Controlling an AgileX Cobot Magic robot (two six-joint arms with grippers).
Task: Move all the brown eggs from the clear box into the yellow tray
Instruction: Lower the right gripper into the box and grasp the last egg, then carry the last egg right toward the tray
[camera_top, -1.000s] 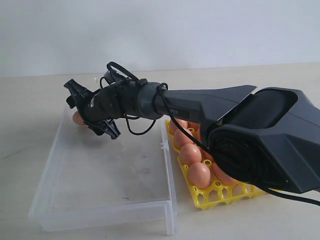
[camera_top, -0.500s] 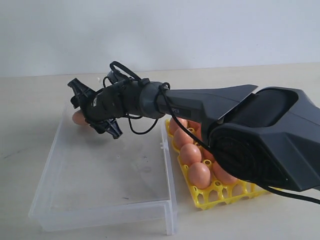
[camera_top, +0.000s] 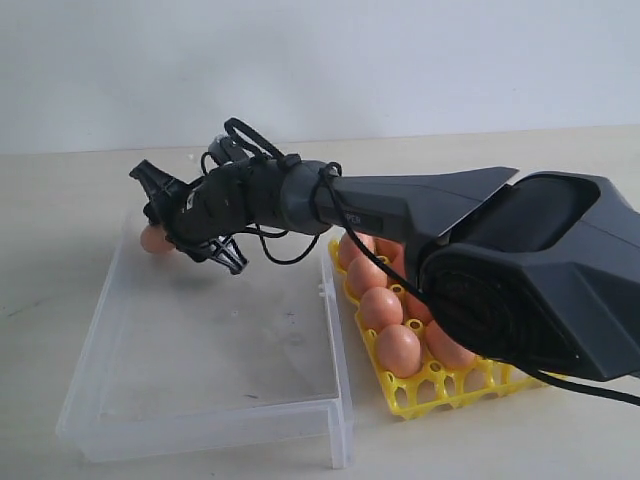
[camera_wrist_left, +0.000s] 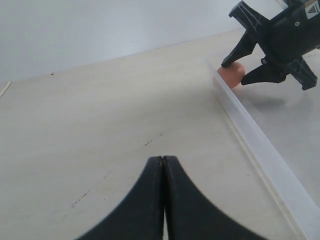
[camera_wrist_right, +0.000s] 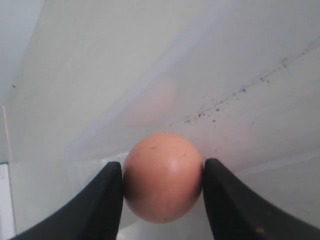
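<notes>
One brown egg (camera_top: 153, 239) lies in the far left corner of the clear box (camera_top: 338, 350). My right gripper (camera_top: 165, 233) reaches across the box and is shut on this egg. In the right wrist view both fingers (camera_wrist_right: 102, 200) touch the sides of the egg (camera_wrist_right: 162, 175). The yellow tray (camera_top: 432, 393) stands right of the box and holds several brown eggs (camera_top: 398, 350), partly hidden by the right arm. My left gripper (camera_wrist_left: 163, 159) is shut and empty over bare table left of the box; its view also shows the egg (camera_wrist_left: 230, 76).
The box's clear wall (camera_wrist_left: 260, 145) runs between the left gripper and the egg. The right arm's bulky body (camera_top: 530, 280) hangs over the tray. A pale wall stands behind the table.
The right gripper has stayed in place, and its jaws have narrowed onto the egg. The egg and the left gripper have not visibly moved.
</notes>
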